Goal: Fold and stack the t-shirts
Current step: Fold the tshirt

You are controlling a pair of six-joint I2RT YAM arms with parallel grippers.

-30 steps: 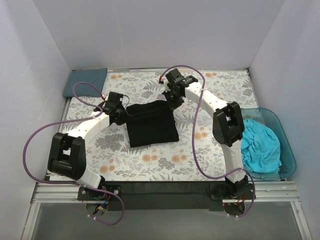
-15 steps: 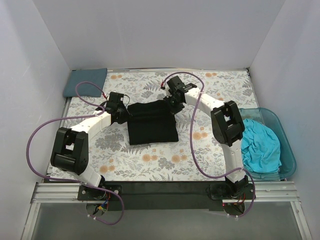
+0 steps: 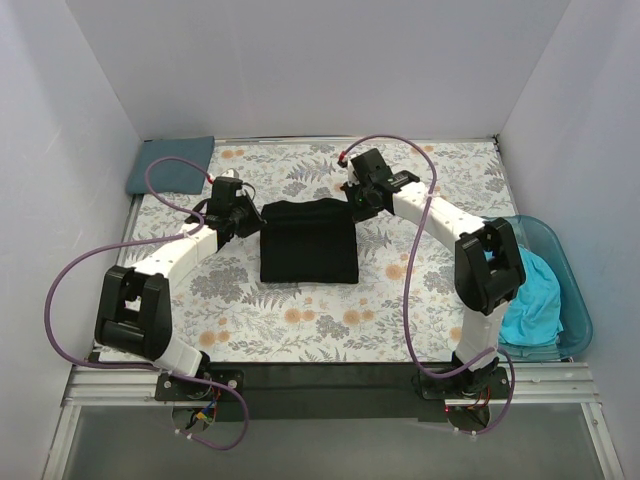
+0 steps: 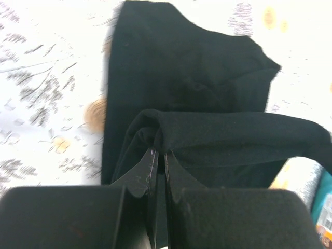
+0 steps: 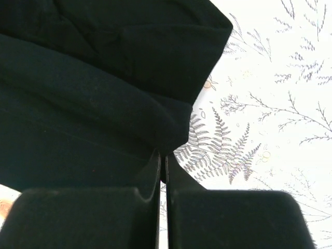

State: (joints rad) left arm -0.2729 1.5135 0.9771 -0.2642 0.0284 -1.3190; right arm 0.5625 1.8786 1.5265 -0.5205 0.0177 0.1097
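Two pinches — left gripper and right gripper each nip a fold of the soft, squarish black t-shirt

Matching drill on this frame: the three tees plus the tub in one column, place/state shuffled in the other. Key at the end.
Things
1. black t-shirt
2. blue-grey t-shirt
3. turquoise t-shirt
4. plastic tub

Place or state
A. heaped inside a container
B. folded, at the far left corner of the table
C. mid-table, far corners pinched by the left gripper and right gripper
D. at the right edge of the scene, holding one tee

Pairs: 1-C, 2-B, 3-A, 4-D
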